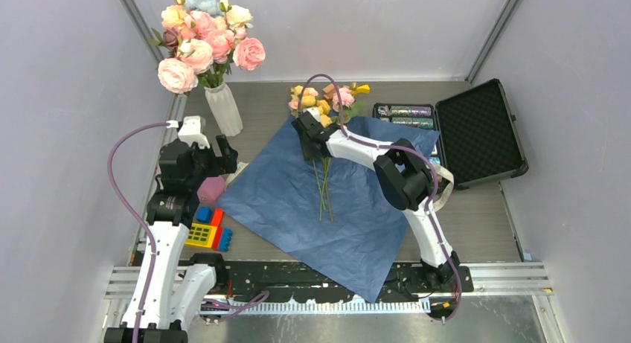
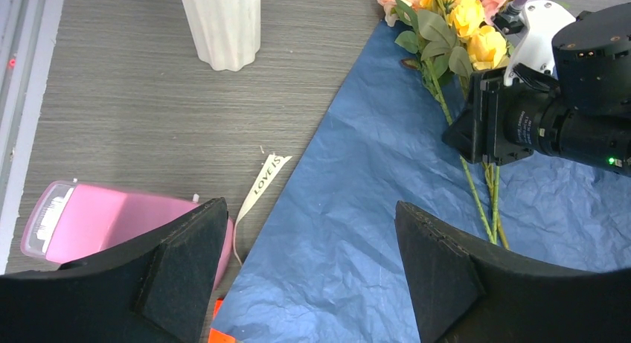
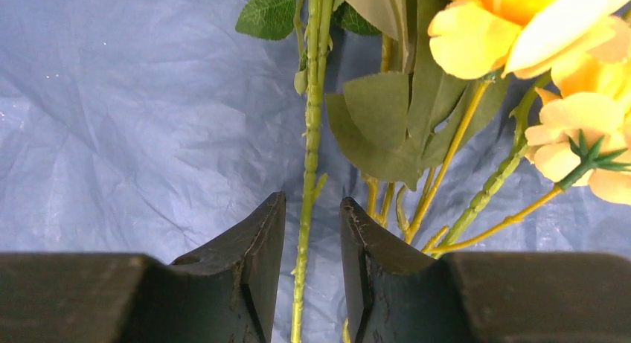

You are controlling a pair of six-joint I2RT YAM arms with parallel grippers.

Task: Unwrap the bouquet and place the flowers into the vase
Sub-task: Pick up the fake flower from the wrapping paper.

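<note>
Remote inspection, largest item first. The table (image 1: 476,209) carries the paper wrap (image 1: 283,202), which lies opened out, dark-blue side up, across the middle. I judge the unwrapping done. An open black case (image 1: 480,131) sits at the far right, touching the wrap's corner.

The vase (image 1: 224,111) stands upright at the back left, off the paper and well apart from the flowers. It already holds bigger pink and white blooms (image 1: 205,42), so its mouth looks crowded.

The flowers (image 1: 324,97) lie on the wrap's far edge, heads away from me, and their stems (image 1: 324,190) run back over the paper toward the arms.

The right gripper (image 3: 312,202) is down over those stems just below the heads. Its jaws stand narrowly apart, straddling one green stem (image 3: 309,135); I see slim gaps on either side, so nothing is pinched yet. The other stems lie outside the right-hand finger.

The left gripper (image 2: 311,207) is spread wide and empty. It hangs above the wrap's left edge, near the pink block (image 2: 104,216) and a loose ribbon (image 2: 268,175).

Step in hand: the first pick of the flowers. The next move calls for a firm pinch on that stem. I would then lift it, carry it left and enter it stem-first beside the blooms without tipping the vase.
</note>
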